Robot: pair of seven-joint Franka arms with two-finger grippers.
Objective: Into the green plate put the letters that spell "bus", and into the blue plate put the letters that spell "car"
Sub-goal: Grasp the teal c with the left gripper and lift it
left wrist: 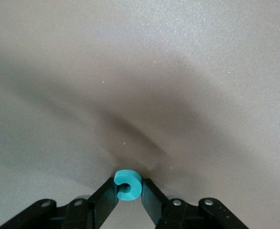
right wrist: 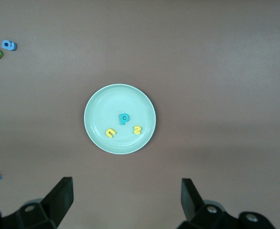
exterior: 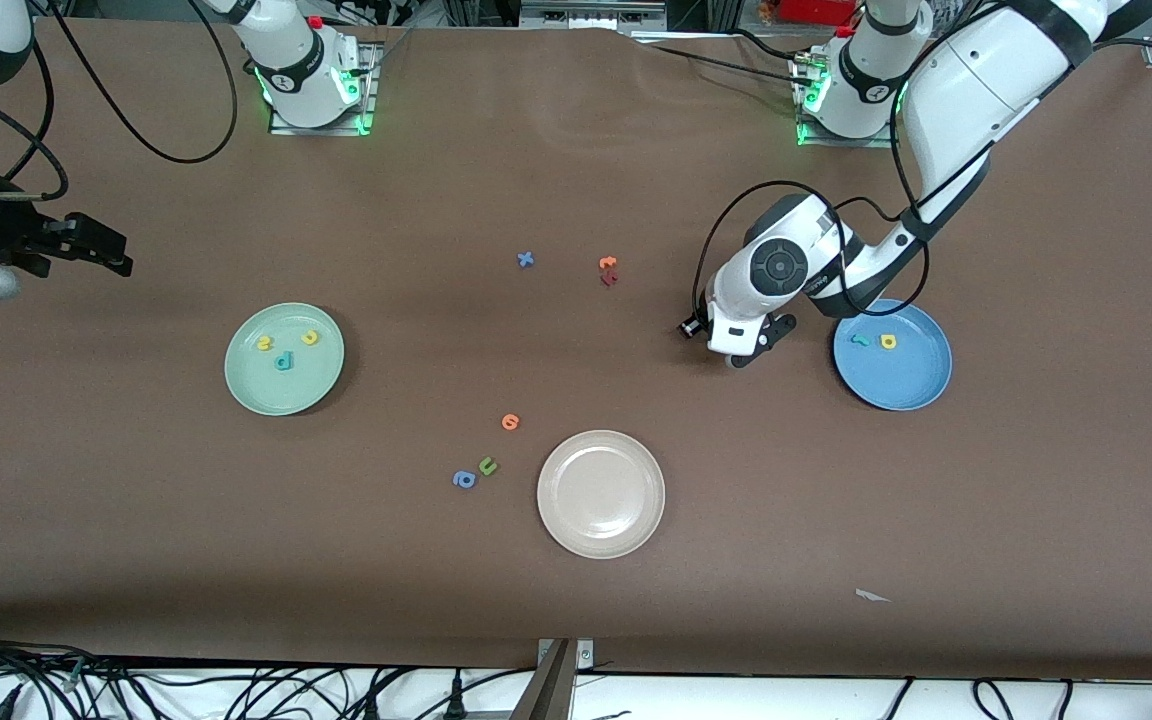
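The "bus" half looks done: the green plate [exterior: 284, 359] toward the right arm's end of the table holds 3 letters, the teal "b" [exterior: 284, 361], the yellow "u" [exterior: 264, 344] and the yellow "s" [exterior: 310, 338]. The right gripper [exterior: 86, 250] waits over that end of the table, up in the air, its fingers [right wrist: 58, 198] spread wide and empty.

The "car" half is in hand. The blue plate [exterior: 911, 385] toward the left arm's end already carries 2 letters, the thin teal "r" [exterior: 860, 340] and the yellow "a" [exterior: 888, 342]. The left gripper [exterior: 748, 352] is low at the table more than a plate's width from that plate, and the left wrist view shows its fingers [left wrist: 104, 195] drawn in on the teal "c" [left wrist: 128, 184], touching it on both sides. I judge this to be the pick of the last needed letter.

The next move calls for a firm hold, a lift clear of the table, a short carry over the blue plate's rim, and a release on bare plate away from the 2 letters there. The letter is tiny, so a slip from the fingers is the main risk.
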